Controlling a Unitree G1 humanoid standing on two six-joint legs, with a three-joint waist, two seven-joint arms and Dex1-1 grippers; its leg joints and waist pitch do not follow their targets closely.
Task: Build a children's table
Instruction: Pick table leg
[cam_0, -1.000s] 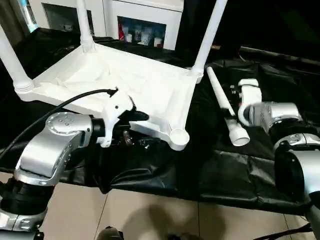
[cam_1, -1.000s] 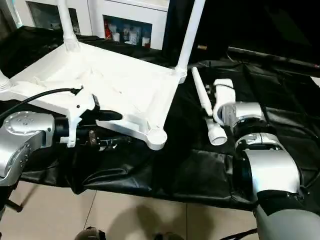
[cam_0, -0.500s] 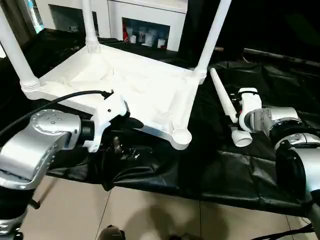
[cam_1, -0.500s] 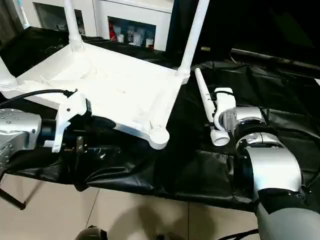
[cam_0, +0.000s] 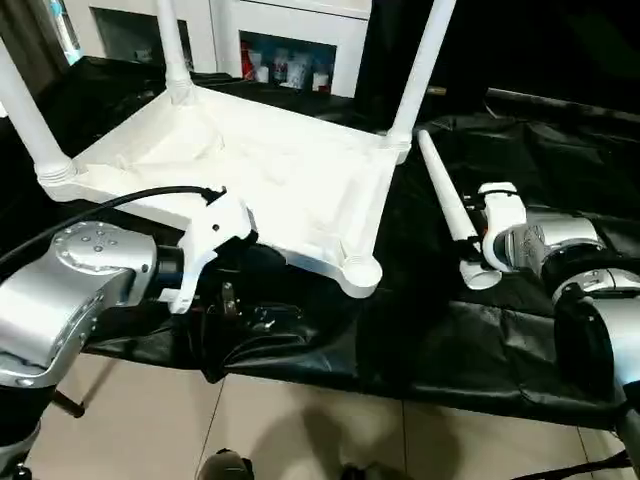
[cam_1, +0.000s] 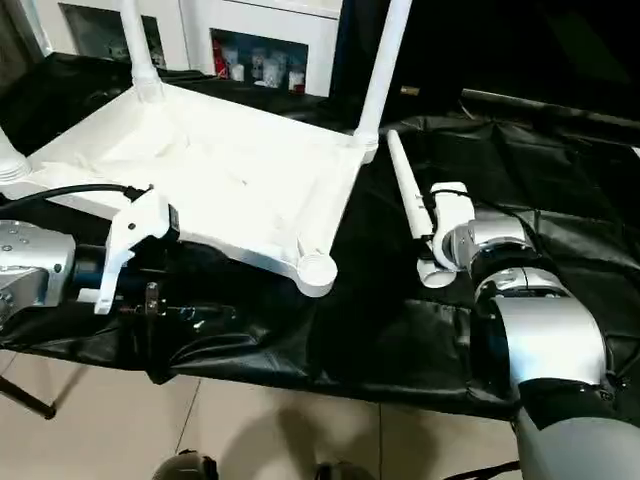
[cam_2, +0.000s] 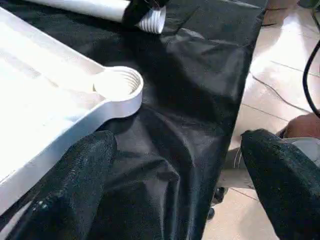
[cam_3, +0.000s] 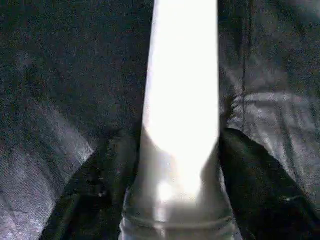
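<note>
A: Where do you find the table?

B: The top (cam_0: 270, 190) lies upside down on the black-covered worktop (cam_0: 470, 330), ribbed side up. Three legs stand in its corner sockets; the near-right socket (cam_0: 362, 272) is empty. The fourth leg (cam_0: 447, 205) lies on the cover to the right, threaded end toward you.

A: And your right end effector (cam_3: 180, 165)?

B: Its two black fingers (cam_3: 250, 175) flank the lying leg just above the threaded end, one on each side. You cannot tell whether they press the tube.

A: The left end effector (cam_2: 170, 190)?

B: It stands wide open at the top's near edge, gripping nothing; the empty socket (cam_2: 118, 84) shows between its fingers (cam_2: 75, 185).
</note>
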